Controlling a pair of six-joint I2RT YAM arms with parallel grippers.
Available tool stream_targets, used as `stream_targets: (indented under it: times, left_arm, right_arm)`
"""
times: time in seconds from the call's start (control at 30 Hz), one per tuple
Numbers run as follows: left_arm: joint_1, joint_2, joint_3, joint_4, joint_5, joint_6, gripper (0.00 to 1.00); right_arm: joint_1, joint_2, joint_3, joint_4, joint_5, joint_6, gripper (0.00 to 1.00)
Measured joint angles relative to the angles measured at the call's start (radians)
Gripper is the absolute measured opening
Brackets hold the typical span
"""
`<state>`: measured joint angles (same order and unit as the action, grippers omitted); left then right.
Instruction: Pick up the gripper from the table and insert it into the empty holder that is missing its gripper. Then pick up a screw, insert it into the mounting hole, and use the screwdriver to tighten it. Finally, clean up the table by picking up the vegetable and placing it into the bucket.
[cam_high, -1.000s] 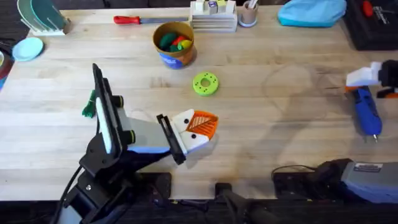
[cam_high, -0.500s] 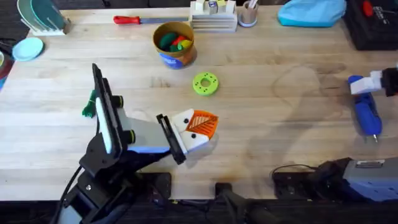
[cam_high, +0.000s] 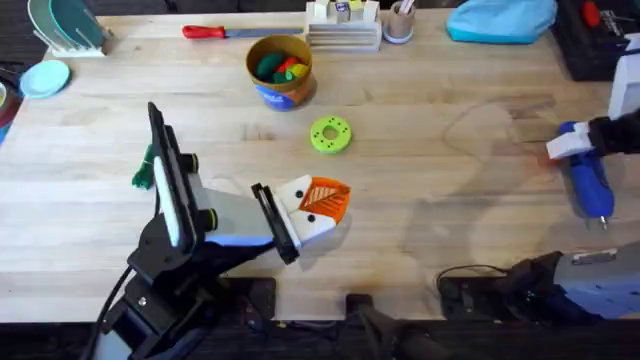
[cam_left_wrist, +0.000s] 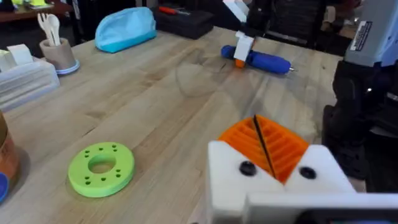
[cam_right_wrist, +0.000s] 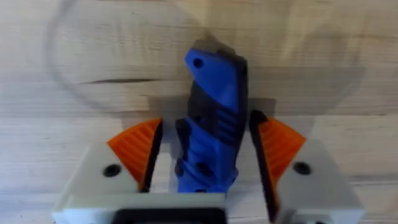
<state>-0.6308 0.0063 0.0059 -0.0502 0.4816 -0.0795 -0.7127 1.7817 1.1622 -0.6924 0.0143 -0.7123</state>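
Overhead, thick blue pen-shaped plastic screwdriver (cam_high: 588, 183) lying at far right on pale wood table (cam_high: 430, 200), right gripper (cam_high: 570, 148) hovering over it, left wrist, left gripper (cam_left_wrist: 264, 155) pressing ribbed orange pads together, right wrist, fingers (cam_right_wrist: 140, 152) spreading around screwdriver.

Robotics lab bench: light wooden table (cam_high: 420, 230), red-handled screwdriver (cam_high: 215, 32), green 3D-printed disc (cam_high: 330, 134), parts tray (cam_high: 345, 35).
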Motion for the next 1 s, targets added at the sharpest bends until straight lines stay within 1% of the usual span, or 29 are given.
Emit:
stream_targets:
  times: [0.1,0.13,0.3,0.37,0.4,0.43,0.63,0.77,0.87,1.0]
  left_arm:
    - [0.0,0.0,0.0,0.0,0.0,0.0,0.005]
    - [0.0,0.0,0.0,0.0,0.0,0.0,0.005]
    - [0.0,0.0,0.0,0.0,0.0,0.0,0.005]
    - [0.0,0.0,0.0,0.0,0.0,0.0,0.005]
    - [0.0,0.0,0.0,0.0,0.0,0.0,0.005]
    - [0.0,0.0,0.0,0.0,0.0,0.0,0.005]
    - [0.0,0.0,0.0,0.0,0.0,0.0,0.005]
    - [0.0,0.0,0.0,0.0,0.0,0.0,0.005]
    - [0.0,0.0,0.0,0.0,0.0,0.0,0.004]
    - [0.0,0.0,0.0,0.0,0.0,0.0,0.004]
  right_arm:
    - [0.006,0.0,0.0,-0.001,-0.005,-0.002,0.724]
    - [0.006,0.001,0.0,0.006,-0.006,-0.003,0.655]
    - [0.01,0.004,0.0,0.044,-0.007,-0.001,0.266]
    - [0.009,0.008,0.0,0.06,-0.005,0.0,0.08]
    - [0.009,0.009,0.0,0.061,-0.004,0.003,0.029]
    - [0.01,0.009,0.0,0.058,-0.004,0.005,0.017]
    - [0.013,0.009,0.015,-0.035,0.009,0.023,0.019]
    - [0.014,-0.014,0.018,-0.071,0.014,0.115,0.019]
    - [0.015,-0.087,0.019,-0.079,0.0,0.184,0.019]
    - [0.024,-0.247,0.019,-0.09,-0.034,0.243,0.019]
